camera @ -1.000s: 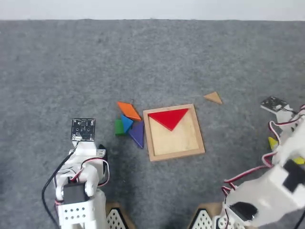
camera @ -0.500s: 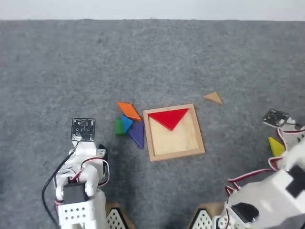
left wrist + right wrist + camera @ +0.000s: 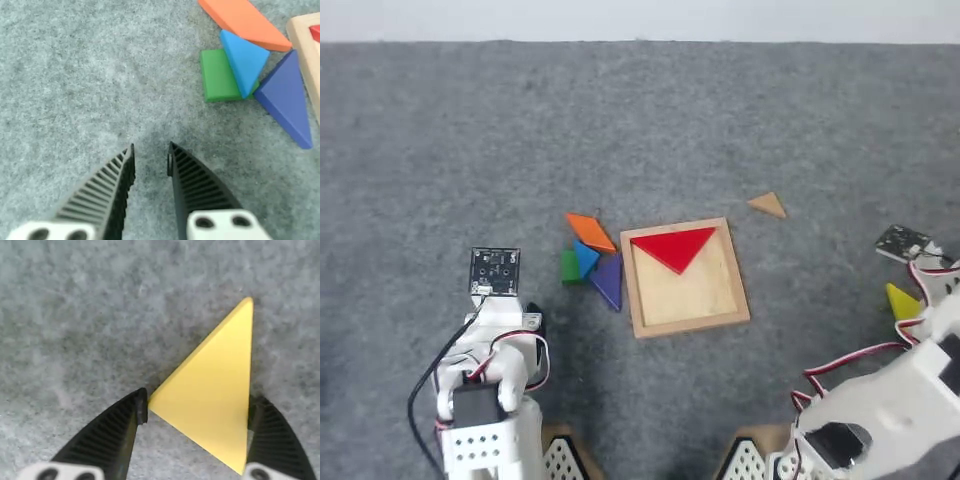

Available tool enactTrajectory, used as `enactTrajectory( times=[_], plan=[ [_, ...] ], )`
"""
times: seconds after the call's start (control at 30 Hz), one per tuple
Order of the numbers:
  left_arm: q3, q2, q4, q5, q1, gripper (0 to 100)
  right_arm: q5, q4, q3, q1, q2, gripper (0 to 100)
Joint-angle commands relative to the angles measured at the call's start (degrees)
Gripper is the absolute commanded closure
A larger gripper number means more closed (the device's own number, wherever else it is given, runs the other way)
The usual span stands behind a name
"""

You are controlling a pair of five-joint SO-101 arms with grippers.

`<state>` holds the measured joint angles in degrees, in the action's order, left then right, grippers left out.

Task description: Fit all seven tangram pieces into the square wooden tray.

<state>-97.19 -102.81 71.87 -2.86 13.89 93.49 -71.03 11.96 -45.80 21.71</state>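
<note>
We note the right arm (image 3: 905, 395) has shifted toward 5 o'clock, exposing more of the flat yellow triangular tangram piece (image 3: 902, 300).

This looks like a robotics lab or workshop bench. The table (image 3: 440, 130) is covered edge to edge in grey felt-like cloth, with a plain pale wall (image 3: 640, 20) behind it. Two white plastic arms, the left arm (image 3: 485, 400) and the right arm (image 3: 890, 420), stand at its near edge. Bare red, white and black wires (image 3: 535, 365) loop outside them, and small uncased circuit boards (image 3: 495, 270) sit on their wrists. A wooden tray (image 3: 690, 295) and coloured pieces (image 3: 585, 258) lie between them.
</note>
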Motion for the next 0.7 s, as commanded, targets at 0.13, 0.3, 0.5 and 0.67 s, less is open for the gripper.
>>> enactTrajectory(
  times=[0.13,0.3,0.5,0.67],
  plan=[
    [0.66,-1.32,0.35,0.62,0.18,90,-6.59,0.92,-2.2,0.13,3.3,77.6],
    [0.66,-1.32,0.35,0.62,0.18,90,-16.0,0.75,-3.43,3.12,3.21,77.9],
    [0.66,-1.32,0.35,0.62,0.18,90,-29.27,0.31,-5.27,7.6,3.12,77.9],
    [0.66,-1.32,0.35,0.62,0.18,90,-35.96,-5.58,-7.38,14.37,0.84,77.9]
  ],
)
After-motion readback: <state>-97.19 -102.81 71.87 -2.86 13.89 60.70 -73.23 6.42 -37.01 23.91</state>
